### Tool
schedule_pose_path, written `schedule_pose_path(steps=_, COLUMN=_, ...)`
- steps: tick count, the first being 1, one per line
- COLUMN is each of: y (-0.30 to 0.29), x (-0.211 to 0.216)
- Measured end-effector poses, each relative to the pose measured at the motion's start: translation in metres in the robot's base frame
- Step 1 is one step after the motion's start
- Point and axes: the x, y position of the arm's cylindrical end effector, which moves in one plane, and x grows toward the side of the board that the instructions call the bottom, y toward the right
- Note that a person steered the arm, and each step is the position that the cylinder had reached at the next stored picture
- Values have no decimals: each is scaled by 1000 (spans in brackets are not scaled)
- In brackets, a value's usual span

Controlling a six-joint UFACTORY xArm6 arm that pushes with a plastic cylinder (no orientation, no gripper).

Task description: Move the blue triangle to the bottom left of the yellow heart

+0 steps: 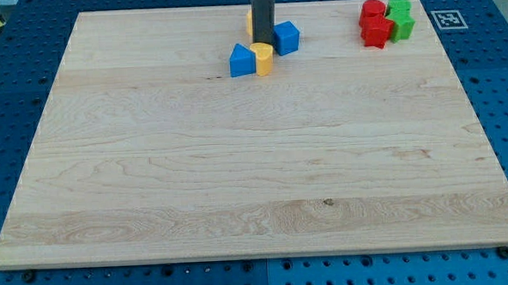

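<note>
The blue triangle point(243, 60) sits near the top middle of the wooden board point(255, 177), touching the left side of the yellow heart point(263, 59). My tip point(263, 44) is at the lower end of the dark rod, just behind the yellow heart and between it and a blue cube point(286, 37) on the right. A second yellow block point(250, 22) is mostly hidden behind the rod.
Two red blocks point(374, 23) and two green blocks point(400, 19) are clustered at the board's top right. A marker tag point(447, 18) lies on the blue pegboard beside the top right corner.
</note>
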Motion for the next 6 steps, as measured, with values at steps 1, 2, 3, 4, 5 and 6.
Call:
schedule_pose_path(steps=1, y=-24, x=-20)
schedule_pose_path(steps=2, y=-32, x=-13)
schedule_pose_path(steps=3, y=-32, x=28)
schedule_pose_path(steps=4, y=-32, x=56)
schedule_pose_path(steps=5, y=-32, x=65)
schedule_pose_path(steps=6, y=-32, x=65)
